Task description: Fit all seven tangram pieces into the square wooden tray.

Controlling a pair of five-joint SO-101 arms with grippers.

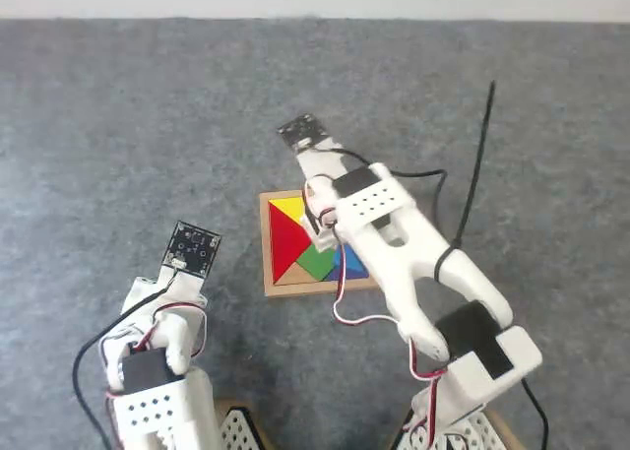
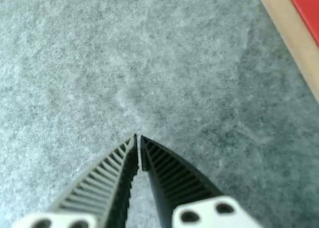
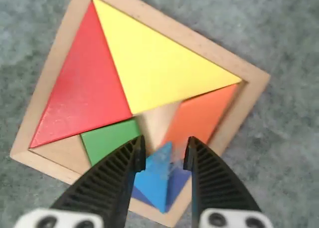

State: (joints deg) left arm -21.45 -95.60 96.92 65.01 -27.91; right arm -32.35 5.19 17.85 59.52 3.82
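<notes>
Blue triangle (image 3: pixel 158 180) is the piece in play: it lies loose on the darker blue piece in the corner of the square wooden tray (image 3: pixel 50 63), and the right gripper is part open around it, not holding it yet. That is probably so it can be picked up and moved into the bare wooden gap (image 3: pixel 158 119) bordered by the yellow triangle (image 3: pixel 154 63), green square (image 3: pixel 107 140) and orange piece (image 3: pixel 202 113). The left gripper (image 2: pixel 138 138) sits with its tips pressed together on nothing, over the grey felt (image 2: pixel 149 63) beside the tray, seemingly parked clear.
</notes>
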